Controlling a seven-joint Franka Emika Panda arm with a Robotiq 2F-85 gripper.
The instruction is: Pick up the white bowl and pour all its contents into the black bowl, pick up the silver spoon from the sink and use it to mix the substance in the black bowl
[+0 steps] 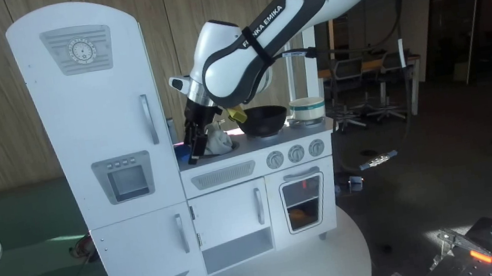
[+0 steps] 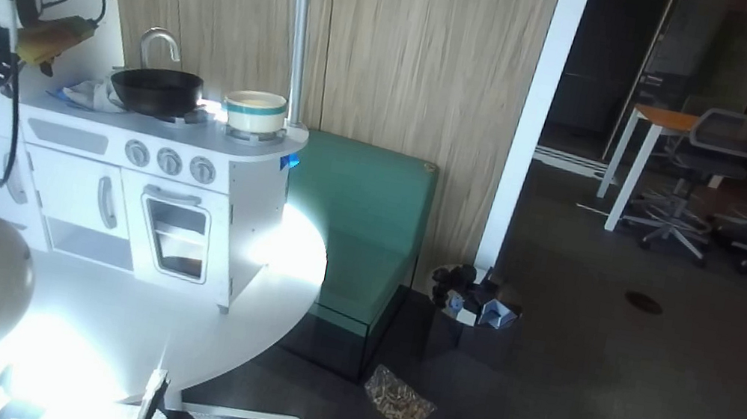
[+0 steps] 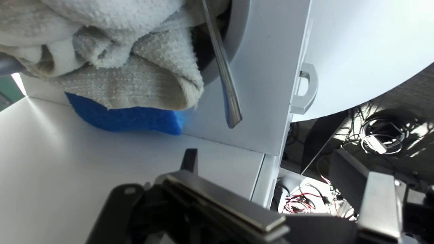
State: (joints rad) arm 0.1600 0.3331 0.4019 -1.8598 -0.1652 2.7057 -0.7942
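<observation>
The claw (image 3: 323,216) stands wide with nothing between its fingers, near the left end of the bench (image 3: 268,74) and just beside the toy fridge (image 1: 98,115). The silver spoon (image 3: 224,67) lies with its handle over the rim of the sink (image 3: 240,25), the plain end pointing left on the near part of the bench; its head is out of sight. A crumpled cloth (image 3: 145,81) covers much of the sink on the far side of the handle, and a blue sponge (image 3: 127,118) shows at the cloth's left edge, partly hidden by it. In both exterior views the black bowl (image 1: 265,120) stands right of the sink, with the white bowl (image 2: 253,120) farther right; what either holds cannot be told.

Fetching the spoon looks like the step in hand. To do it well, ease right and a little toward the far side until the fingers straddle the handle, one near and one far, then come down slowly and close on the bare stretch left of the rim. Keep the far finger off the cloth, which could snag. The thin handle may twist, so grip it squarely and lift clear of the rim before carrying it right.
</observation>
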